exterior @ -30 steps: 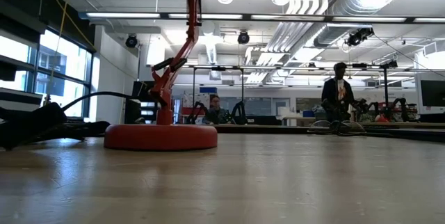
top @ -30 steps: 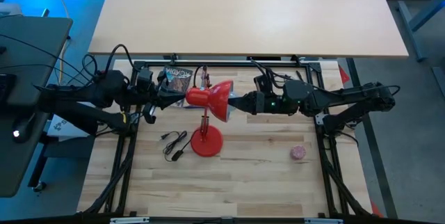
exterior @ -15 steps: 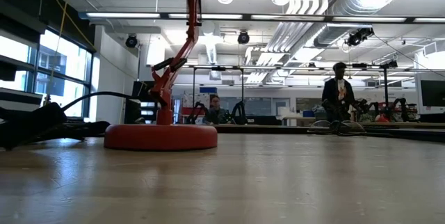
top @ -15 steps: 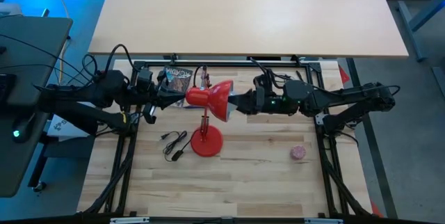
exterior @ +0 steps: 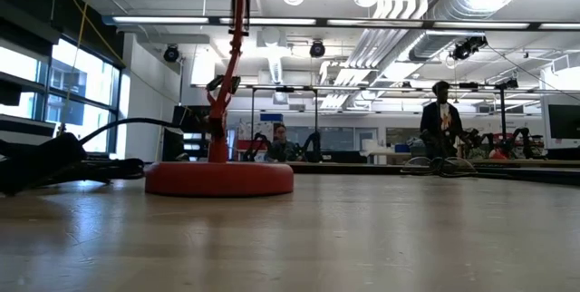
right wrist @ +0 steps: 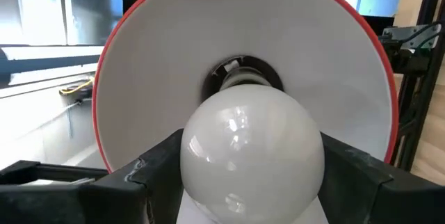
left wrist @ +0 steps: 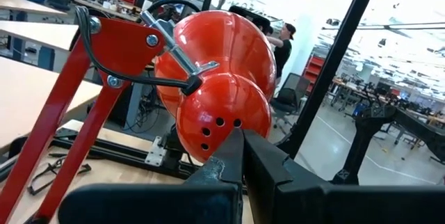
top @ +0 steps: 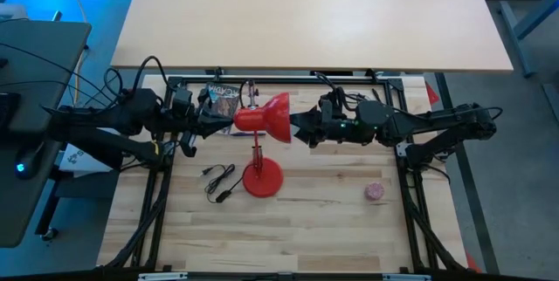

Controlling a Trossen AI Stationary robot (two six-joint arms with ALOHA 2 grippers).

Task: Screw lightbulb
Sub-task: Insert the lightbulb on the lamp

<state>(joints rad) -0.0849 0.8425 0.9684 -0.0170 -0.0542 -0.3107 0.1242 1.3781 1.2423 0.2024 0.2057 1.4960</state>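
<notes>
Since a second ago the red lamp [top: 262,146] has shifted: its shade sits higher in the high view and its base [exterior: 218,179] stands further right in the low view. At frame centre, the right hand [top: 294,125] grips the lightbulb [right wrist: 252,153] inside the shade [right wrist: 174,57], base at the socket. The left hand [top: 229,121], fingers shut, presses the shade's back.
</notes>
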